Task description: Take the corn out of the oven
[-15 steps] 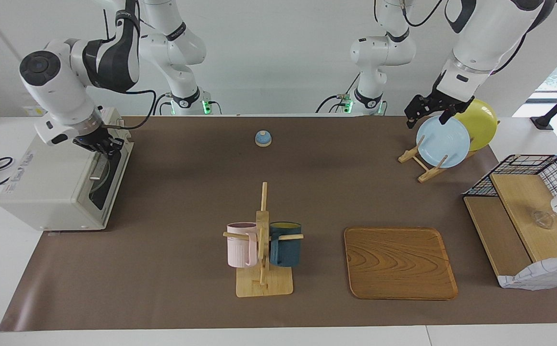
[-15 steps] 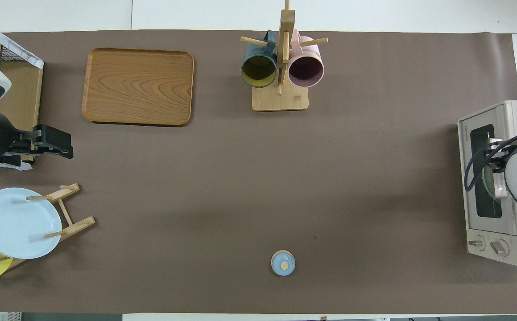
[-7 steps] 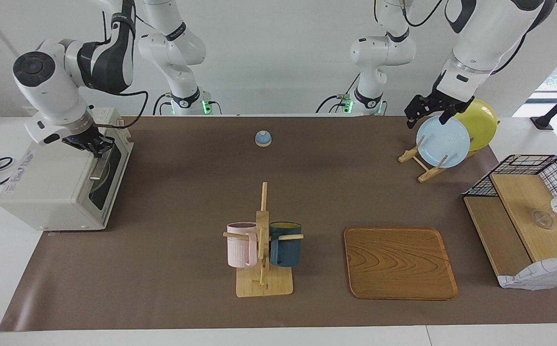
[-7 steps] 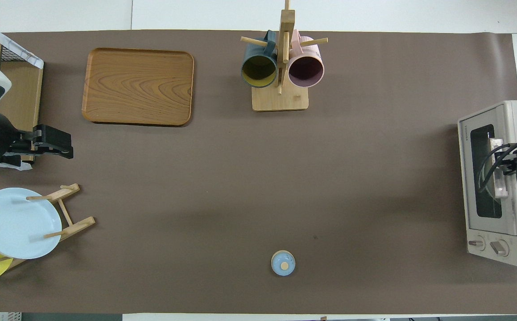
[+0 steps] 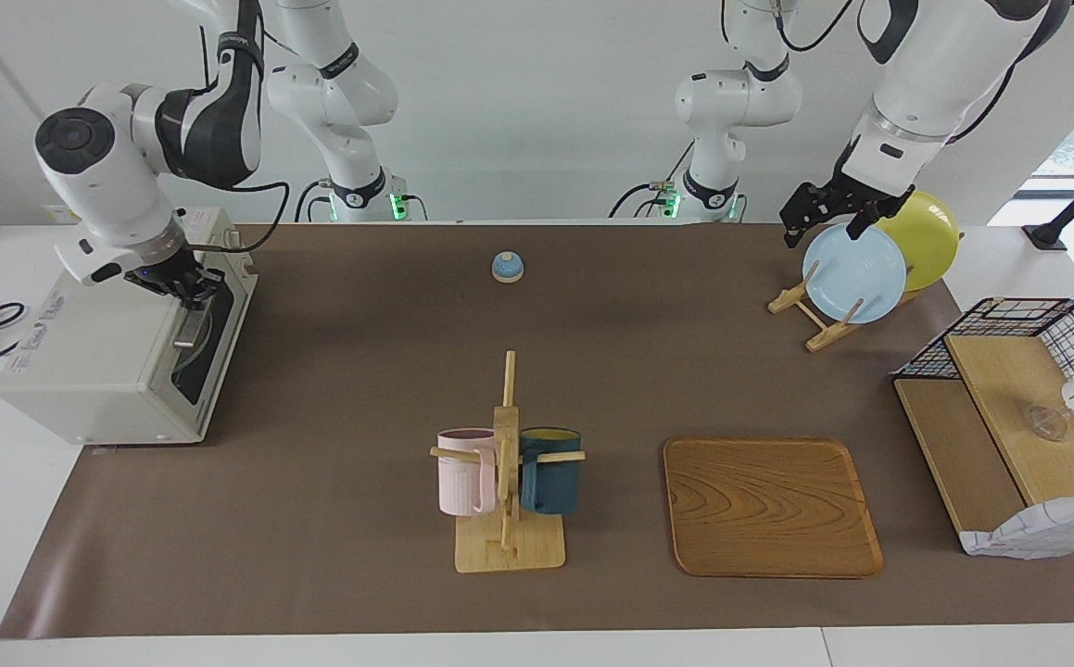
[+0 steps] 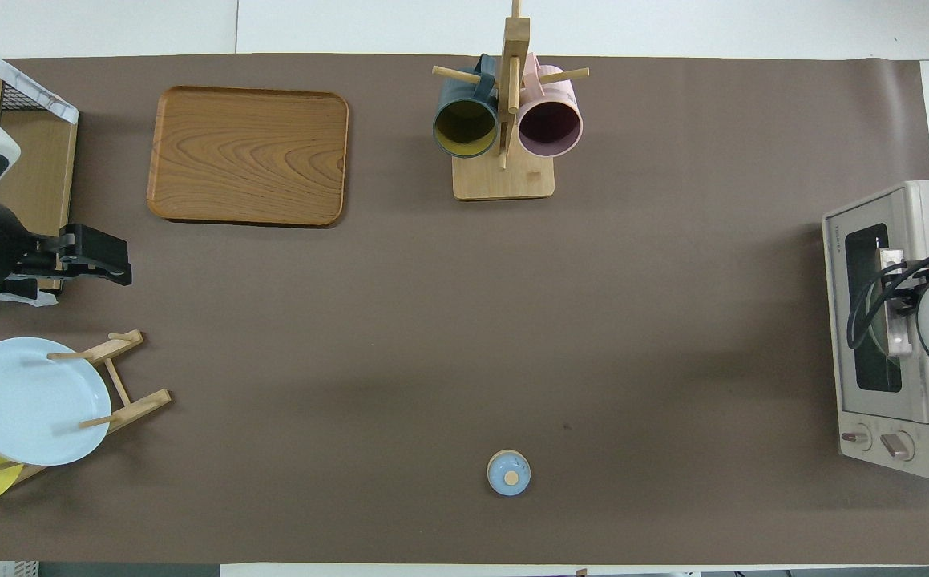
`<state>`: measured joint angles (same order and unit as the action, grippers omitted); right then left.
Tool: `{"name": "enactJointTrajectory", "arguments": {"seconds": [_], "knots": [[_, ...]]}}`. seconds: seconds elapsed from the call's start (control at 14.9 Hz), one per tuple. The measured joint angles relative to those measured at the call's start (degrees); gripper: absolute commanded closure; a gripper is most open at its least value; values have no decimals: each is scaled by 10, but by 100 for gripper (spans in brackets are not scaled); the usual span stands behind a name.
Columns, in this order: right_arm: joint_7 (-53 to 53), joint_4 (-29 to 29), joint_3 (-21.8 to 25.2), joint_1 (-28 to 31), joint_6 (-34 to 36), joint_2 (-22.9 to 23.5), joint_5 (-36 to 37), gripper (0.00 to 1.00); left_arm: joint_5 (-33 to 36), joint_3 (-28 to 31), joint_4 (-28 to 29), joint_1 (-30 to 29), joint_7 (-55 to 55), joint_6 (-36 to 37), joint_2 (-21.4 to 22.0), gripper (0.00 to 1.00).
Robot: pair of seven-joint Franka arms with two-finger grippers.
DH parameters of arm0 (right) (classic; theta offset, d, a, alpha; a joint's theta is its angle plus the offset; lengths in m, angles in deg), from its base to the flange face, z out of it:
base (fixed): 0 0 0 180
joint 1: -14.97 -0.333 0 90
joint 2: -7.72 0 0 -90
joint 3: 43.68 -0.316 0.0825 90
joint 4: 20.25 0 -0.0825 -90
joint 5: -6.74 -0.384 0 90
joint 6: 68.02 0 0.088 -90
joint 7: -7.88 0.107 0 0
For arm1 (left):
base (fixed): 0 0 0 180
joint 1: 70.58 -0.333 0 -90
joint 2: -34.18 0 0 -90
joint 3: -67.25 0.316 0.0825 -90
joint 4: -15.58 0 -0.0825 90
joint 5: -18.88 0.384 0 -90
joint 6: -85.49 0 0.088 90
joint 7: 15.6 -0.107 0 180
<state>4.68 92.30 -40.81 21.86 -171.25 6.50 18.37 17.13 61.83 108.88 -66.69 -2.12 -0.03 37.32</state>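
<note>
Oven (image 5: 101,357): off-white box, dark glass door

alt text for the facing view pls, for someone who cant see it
The right gripper is shut at the handle of the off-white oven, whose door is closed; no corn shows. The left gripper waits open over the plate rack. A mug stand and wooden tray sit near the table's front edge.
</note>
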Motion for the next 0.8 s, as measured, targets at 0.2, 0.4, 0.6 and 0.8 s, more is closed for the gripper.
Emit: {"name": "enactJointTrajectory", "arguments": {"seconds": [0.2,0.4,0.6,0.8], "knots": [[0,8,-1,0,-9,-5,-2,100,0,0,0,0,0,0,0,0],[0,20,-6,-7,-27,-11,-17,100,0,0,0,0,0,0,0,0],[6,35,-11,-32,-64,-6,-33,100,0,0,0,0,0,0,0,0],[24,53,-15,-57,-116,13,-57,100,0,0,0,0,0,0,0,0]]}}
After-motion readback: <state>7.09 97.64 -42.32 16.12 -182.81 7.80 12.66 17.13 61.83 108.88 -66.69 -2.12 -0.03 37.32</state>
